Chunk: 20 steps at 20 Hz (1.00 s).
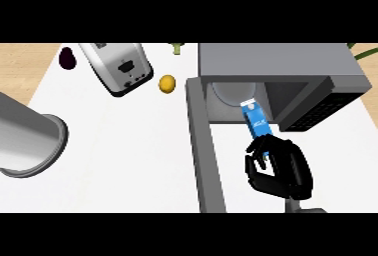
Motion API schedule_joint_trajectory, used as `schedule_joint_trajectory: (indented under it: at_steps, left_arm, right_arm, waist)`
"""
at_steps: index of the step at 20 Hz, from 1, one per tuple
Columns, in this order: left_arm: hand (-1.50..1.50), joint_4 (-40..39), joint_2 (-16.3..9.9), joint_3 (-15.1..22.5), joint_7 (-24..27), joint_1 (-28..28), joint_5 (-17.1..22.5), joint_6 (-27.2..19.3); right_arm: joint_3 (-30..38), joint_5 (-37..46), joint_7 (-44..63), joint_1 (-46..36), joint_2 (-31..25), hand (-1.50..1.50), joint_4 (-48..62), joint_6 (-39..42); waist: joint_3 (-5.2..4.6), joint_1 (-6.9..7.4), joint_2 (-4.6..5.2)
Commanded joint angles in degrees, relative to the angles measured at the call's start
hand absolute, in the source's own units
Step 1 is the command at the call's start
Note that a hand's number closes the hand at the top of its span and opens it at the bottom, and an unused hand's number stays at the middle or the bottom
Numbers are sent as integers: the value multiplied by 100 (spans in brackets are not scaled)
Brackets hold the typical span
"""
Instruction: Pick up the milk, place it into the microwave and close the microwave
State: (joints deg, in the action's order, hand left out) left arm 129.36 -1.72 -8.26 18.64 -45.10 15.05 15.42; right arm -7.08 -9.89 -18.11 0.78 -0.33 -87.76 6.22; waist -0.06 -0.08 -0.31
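1. Right hand (279, 167) is low at right, in front of the microwave (280, 60), fingers curled round the bottom end of the milk (256, 120).
2. Milk – a blue and white carton – tilts up and away from the hand, its top end at the mouth of the microwave cavity, over the pale turntable (232, 95). Can't tell if it touches the floor inside.
3. Microwave door (203, 150) is swung wide open, running toward the near edge of the counter (125, 150), just left of the hand.
4. Left hand does not show.
5. Elsewhere: toaster (118, 67) at the back left, a yellow fruit (167, 83) beside it, a dark purple item (68, 58) at the far left corner, a big metal pot (26, 137) at the left edge – all well apart from the hand.
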Motion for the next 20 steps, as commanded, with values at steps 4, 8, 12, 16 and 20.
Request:
schedule_joint_trajectory:
  at_steps: [4, 8, 12, 16, 20]
  left_arm:
    - [-150, -75, -188, -727, -130, 14, 635, 391]
    - [-150, 4, 108, -312, -207, 46, 61, 266]
    - [-150, -325, -106, -786, 88, -61, 385, 637]
    - [-150, -360, -123, -1078, 117, -42, 663, 809]
    - [-150, -759, 66, -896, -31, 679, -16, 446]
  right_arm:
    - [-405, 143, 555, -460, 32, 150, -573, -875]
    - [-390, 417, 738, -1397, 33, 150, 52, -1803]
    - [-345, 641, 496, -2213, 33, 150, 1291, -2595]
    - [-45, 508, 468, -2573, 33, 150, 2094, -2695]
    - [449, 411, 249, -3147, -9, 150, 2913, -2467]
  waist:
    - [5, 54, 23]
    - [6, 77, 30]
    - [6, 184, 45]
    - [6, 156, 40]
    - [7, 86, 49]
